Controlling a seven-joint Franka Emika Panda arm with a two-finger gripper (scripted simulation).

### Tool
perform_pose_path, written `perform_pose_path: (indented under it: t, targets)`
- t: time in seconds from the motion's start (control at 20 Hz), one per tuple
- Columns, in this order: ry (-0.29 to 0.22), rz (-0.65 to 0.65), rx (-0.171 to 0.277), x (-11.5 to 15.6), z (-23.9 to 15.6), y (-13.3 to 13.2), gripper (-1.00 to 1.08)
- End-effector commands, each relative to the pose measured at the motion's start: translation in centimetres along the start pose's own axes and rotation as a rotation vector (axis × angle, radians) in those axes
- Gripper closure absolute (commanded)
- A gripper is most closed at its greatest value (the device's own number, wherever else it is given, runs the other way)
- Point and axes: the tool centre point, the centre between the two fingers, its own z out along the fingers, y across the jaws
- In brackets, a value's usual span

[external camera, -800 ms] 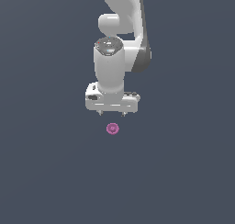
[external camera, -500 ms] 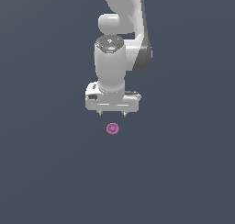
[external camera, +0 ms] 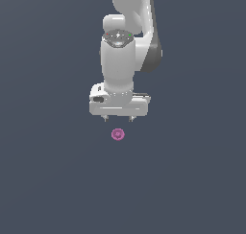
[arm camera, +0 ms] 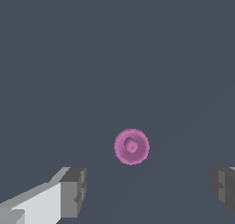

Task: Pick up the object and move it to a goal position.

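Note:
The object (external camera: 117, 134) is a tiny round magenta-pink item with a dimpled centre, lying on the dark grey floor. My white gripper (external camera: 118, 119) hangs just behind and above it in the exterior view, its two short fingertips pointing down and set apart. In the wrist view the object (arm camera: 131, 146) lies beyond the gap between the two fingers (arm camera: 73, 191), which stand wide apart and hold nothing. The gripper (arm camera: 149, 186) is open and not touching the object.
A plain dark grey surface (external camera: 48, 180) fills both views. The white arm (external camera: 129, 17) rises from the gripper toward the top of the exterior view.
The gripper has shifted very slightly; the object has stayed in place.

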Motion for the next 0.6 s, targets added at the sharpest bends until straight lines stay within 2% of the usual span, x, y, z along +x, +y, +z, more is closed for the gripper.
perform_pose_path:
  t: [0.0,0.25,0.55]
  targets:
    - [-0.005,-0.009,0.0,-0.1,0.6,0.1,-0.92]
    - [-0.023,-0.054,0.003,-0.4,3.2,0.2,-0.92]
    - [-0.058,-0.139,0.014,-1.4,8.1,0.5,-0.92]
